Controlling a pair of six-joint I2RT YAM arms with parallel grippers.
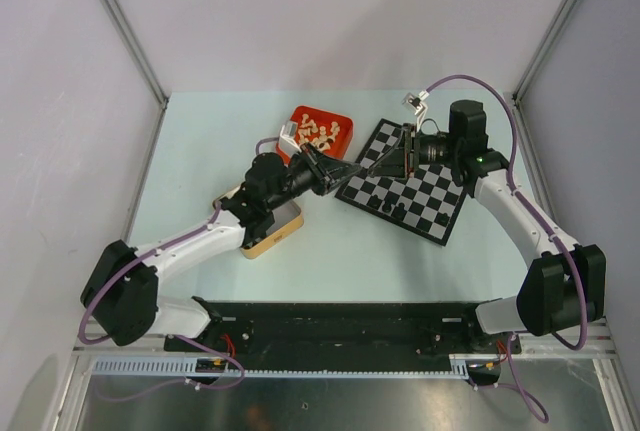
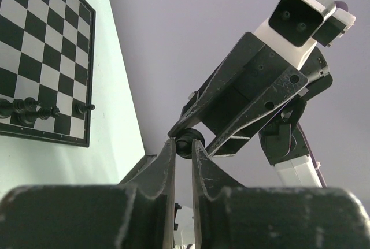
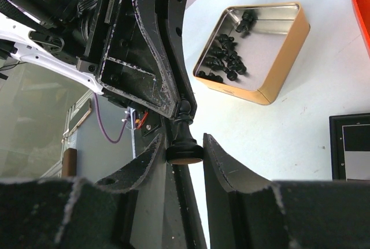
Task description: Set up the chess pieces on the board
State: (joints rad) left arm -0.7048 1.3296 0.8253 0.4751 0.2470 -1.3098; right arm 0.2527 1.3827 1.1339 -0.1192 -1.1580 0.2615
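Note:
A black chess piece (image 3: 184,139) hangs in the air between my two grippers, above the table left of the board (image 1: 425,201). My left gripper (image 2: 184,145) is shut on its head end (image 2: 188,144). My right gripper (image 3: 184,148) is closed round its wide base, both fingers against it. In the top view the left gripper (image 1: 355,169) and the right gripper (image 1: 378,164) meet tip to tip at the board's left corner. Several black pieces (image 2: 26,110) stand along one edge of the board (image 2: 34,41).
A gold tin (image 3: 289,47) holds several loose black pieces (image 3: 222,52); in the top view it (image 1: 280,236) lies partly under the left arm. A red tray (image 1: 340,123) with cream pieces (image 1: 315,133) stands behind the grippers.

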